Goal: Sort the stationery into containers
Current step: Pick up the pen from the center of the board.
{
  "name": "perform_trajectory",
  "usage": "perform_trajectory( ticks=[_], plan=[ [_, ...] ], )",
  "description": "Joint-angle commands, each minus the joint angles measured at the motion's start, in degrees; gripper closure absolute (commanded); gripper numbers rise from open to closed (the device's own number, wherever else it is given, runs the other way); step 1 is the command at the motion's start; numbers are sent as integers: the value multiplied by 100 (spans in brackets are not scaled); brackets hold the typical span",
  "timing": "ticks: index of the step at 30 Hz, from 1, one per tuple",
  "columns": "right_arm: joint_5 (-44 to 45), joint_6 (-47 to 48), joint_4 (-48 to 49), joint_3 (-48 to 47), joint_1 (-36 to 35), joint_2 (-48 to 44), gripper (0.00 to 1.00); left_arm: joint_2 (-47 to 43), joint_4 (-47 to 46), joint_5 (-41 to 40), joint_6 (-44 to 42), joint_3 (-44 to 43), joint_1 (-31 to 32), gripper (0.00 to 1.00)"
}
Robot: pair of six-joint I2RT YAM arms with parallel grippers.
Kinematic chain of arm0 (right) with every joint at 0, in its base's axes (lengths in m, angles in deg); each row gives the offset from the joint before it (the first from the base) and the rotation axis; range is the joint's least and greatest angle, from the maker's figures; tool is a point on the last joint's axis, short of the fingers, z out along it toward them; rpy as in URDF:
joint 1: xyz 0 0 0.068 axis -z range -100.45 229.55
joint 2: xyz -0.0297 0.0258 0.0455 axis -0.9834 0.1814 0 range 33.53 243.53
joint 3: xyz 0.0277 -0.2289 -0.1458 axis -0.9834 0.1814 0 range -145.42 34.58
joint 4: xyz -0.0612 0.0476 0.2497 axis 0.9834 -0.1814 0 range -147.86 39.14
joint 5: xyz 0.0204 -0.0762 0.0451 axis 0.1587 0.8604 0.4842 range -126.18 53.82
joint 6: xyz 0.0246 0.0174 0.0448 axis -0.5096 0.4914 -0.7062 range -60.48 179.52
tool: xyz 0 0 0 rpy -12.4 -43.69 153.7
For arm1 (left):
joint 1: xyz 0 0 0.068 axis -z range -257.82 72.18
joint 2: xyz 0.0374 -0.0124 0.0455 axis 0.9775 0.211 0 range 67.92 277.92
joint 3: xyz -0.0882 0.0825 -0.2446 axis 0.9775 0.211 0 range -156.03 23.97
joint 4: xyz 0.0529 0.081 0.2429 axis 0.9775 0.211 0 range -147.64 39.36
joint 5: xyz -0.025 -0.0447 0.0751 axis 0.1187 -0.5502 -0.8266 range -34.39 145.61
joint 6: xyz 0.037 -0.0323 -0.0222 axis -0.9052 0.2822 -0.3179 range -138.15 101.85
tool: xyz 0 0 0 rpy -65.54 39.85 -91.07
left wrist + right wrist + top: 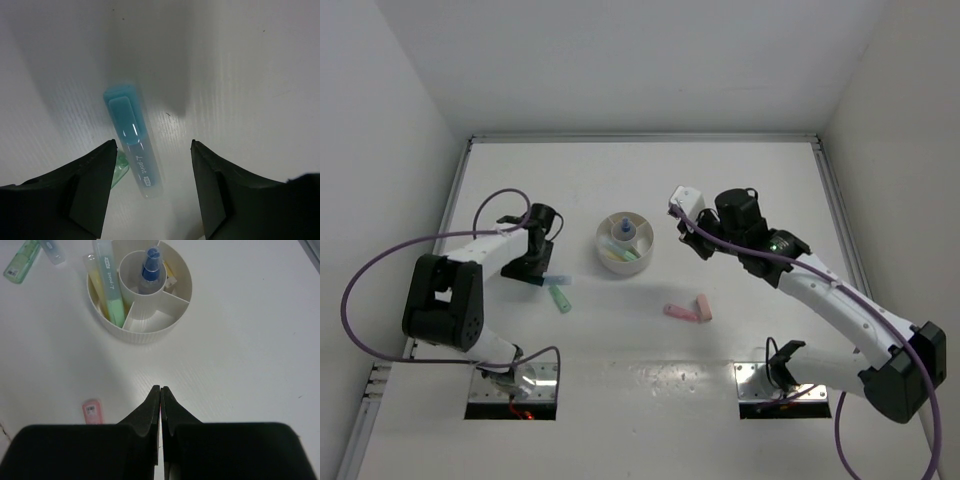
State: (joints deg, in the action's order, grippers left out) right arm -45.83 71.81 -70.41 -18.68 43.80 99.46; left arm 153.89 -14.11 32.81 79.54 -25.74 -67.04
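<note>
Left gripper (154, 150), jaws apart, hovers over the light blue plastic highlighter pen (131, 135) lying flat and off-centre on the white table (250, 75), so it should centre, lower, then close across the barrel, missing the mint green bar (120, 171) just beside.

From where I stand, the left gripper (153, 145) hangs with its jaws apart over the blue highlighter (132, 142), which lies in the gap and touches neither finger. The mint green highlighter (119, 170) sits just beside one finger and crowds that side. Between the white dish (145, 335) and the closed right gripper (160, 390) the tabletop (720, 170) is bare, an open lane. Two pink pieces (678, 312) lie nearer the near edge, between the arms. The far half lies open up to the walls
</note>
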Motion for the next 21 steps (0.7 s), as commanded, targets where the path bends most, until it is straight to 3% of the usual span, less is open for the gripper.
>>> perform_trajectory(
  ticks=[1,9,17,21],
  plan=[
    [-125,54,136,52,15,-177,100,113,-46,286,-40,-127,-85,33],
    [-72,54,136,52,15,-229,100,253,-160,294,75,181,-296,36],
    [-72,54,136,105,15,-335,100,490,-213,294,22,287,-349,50],
    [-72,54,136,105,15,-335,100,692,-213,294,22,287,-349,65]
  ],
)
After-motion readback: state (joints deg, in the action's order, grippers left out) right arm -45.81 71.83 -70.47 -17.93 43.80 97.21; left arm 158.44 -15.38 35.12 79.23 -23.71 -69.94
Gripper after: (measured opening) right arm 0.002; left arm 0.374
